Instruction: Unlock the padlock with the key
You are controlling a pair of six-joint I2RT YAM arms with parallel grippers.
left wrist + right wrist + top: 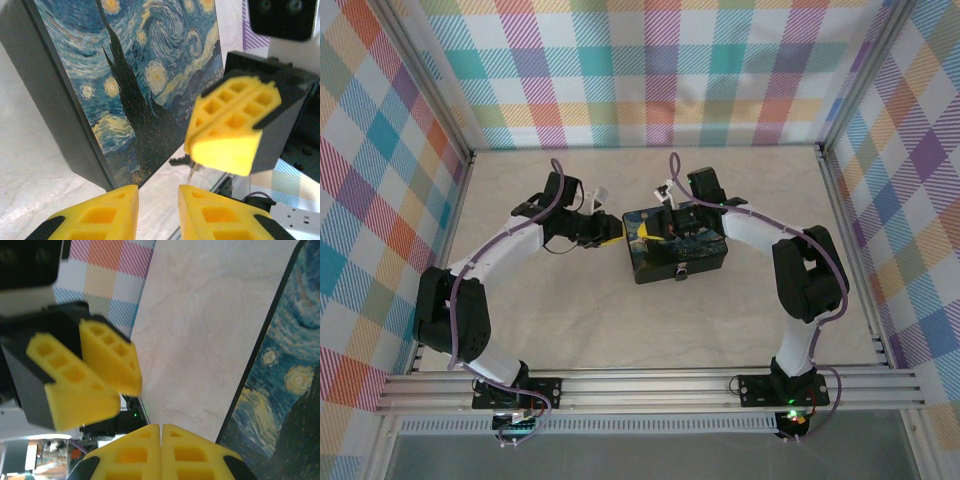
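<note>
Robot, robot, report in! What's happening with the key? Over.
Left pincer open, beside the painted tin. Right pincer shut, thin silvery key poking from its tips. Padlock on the tin's near wall, untouched. Nothing blocking it.

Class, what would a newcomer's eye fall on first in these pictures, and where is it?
First the tin painted with blue-and-yellow swirls, lying in the middle of the pale table. Next the bright yellow fingers: the left gripper, jaws apart, and the right gripper, fingers pressed together, face each other close by the tin's left end. Around it all stand pastel checked walls.
</note>
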